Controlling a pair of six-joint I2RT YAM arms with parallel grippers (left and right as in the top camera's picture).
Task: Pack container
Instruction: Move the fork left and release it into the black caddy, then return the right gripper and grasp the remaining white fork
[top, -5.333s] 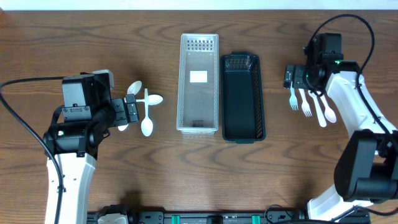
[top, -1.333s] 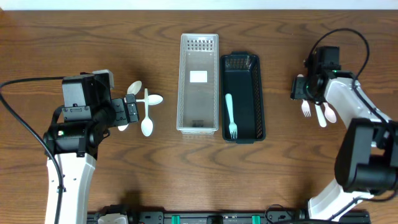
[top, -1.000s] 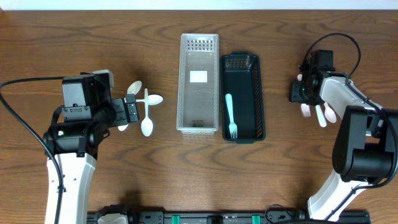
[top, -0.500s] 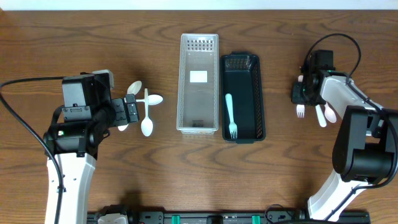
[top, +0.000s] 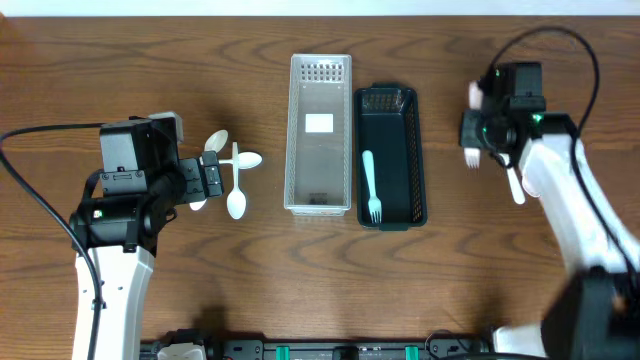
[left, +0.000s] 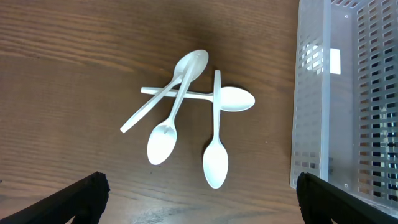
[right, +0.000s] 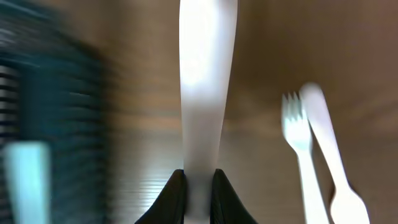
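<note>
A clear basket (top: 320, 190) and a black container (top: 391, 110) stand side by side mid-table. A pale teal fork (top: 371, 187) lies in the black one. My right gripper (top: 478, 130) hangs just right of the black container, shut on a white fork (top: 470, 157); its handle (right: 205, 93) sits pinched between the jaws of the right gripper (right: 199, 182). Two more white utensils (right: 311, 155) lie on the wood beside it. Several white spoons (left: 186, 106) lie crossed ahead of my open left gripper (left: 200, 198), which holds nothing.
The clear basket's perforated wall (left: 348, 93) is at the right of the left wrist view. The right arm partly hides the leftover white utensils (top: 516, 186). The right wrist view is motion-blurred, with the black container (right: 50, 124) at its left.
The right gripper has shut on a white fork from the right-hand pile and lifted it up and away from the others. The left arm and spoons are unchanged.
</note>
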